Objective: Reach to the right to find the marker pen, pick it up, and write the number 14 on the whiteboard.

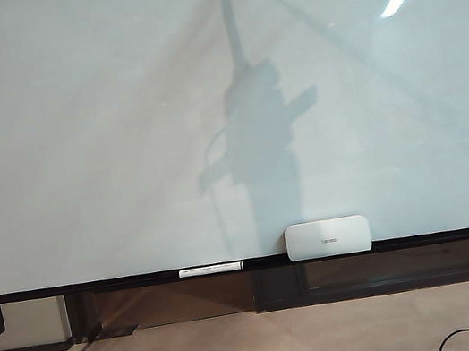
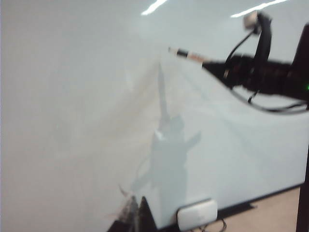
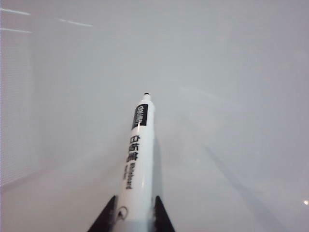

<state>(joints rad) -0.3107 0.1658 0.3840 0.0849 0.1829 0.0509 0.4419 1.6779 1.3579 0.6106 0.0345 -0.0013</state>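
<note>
Between the right gripper's (image 3: 134, 220) two dark fingers (image 3: 105, 218): clamped the white marker pen (image 3: 137, 166), tip pointing at the whiteboard (image 3: 231, 96). High beside the board, seen from the left wrist: reached level, pen (image 2: 189, 55) leading. Left gripper (image 2: 134, 212): blurred, opening impossible to tell. On the dark ledge (image 1: 126, 280): lay another marker (image 1: 210, 270) and a white box (image 1: 327, 237).

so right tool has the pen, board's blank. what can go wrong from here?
1. The white black-tipped marker pen sits pinched at its rear end in the right tool; pressing may tilt or push it back.
2. The tip hangs off the large glossy whiteboard; misjudged depth gives no ink or a jam.
3. The left tool, low near the board, is hard to read.
</note>
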